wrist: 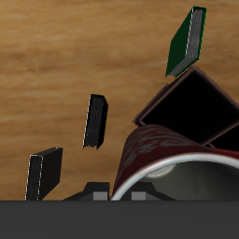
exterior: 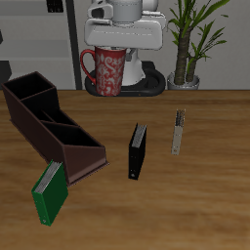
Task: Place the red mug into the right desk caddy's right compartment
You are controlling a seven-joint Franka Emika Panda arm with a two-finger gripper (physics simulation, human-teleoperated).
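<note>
The red mug (exterior: 109, 70) hangs in the air over the back of the table, and my gripper (exterior: 117, 45) is shut on its rim from above. The wrist view shows the speckled mug (wrist: 159, 154) right under the gripper (wrist: 117, 198), its white inside showing. The right desk caddy (exterior: 44, 122), long and dark maroon, lies at an angle on the table, nearer the front edge than the mug. Its roughly square end section, the right compartment (exterior: 85, 150) (wrist: 191, 112), sits by the green book and holds nothing.
A green book (exterior: 51, 190) (wrist: 187, 42) leans near the caddy's near end. A black book (exterior: 138, 149) (wrist: 94, 121) stands mid-table, with a pale one (exterior: 179, 132) beyond it. The pale one shows dark in the wrist view. A potted plant (exterior: 186, 44) stands at the back.
</note>
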